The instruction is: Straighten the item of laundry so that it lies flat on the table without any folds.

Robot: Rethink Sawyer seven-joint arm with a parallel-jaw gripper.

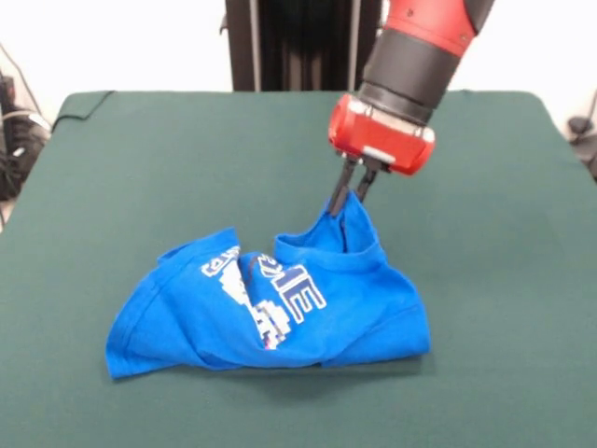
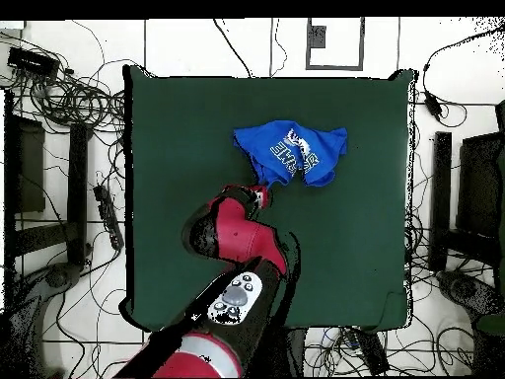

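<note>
The item of laundry (image 1: 308,308) is a bright blue T-shirt with white lettering, lying crumpled and folded on the green table (image 1: 112,168). One corner of it is pulled up into a peak at the back right. My gripper (image 1: 350,198) is shut on that raised peak, its black fingers pinching the cloth just below the red wrist. In the overhead view the shirt (image 2: 291,150) sits in the upper middle of the table (image 2: 178,148), and the gripper (image 2: 263,190) meets its lower left edge, with the arm covering the fingers.
Cables and equipment (image 2: 69,94) lie on the floor around the table. A black column (image 1: 298,42) stands behind the table's far edge.
</note>
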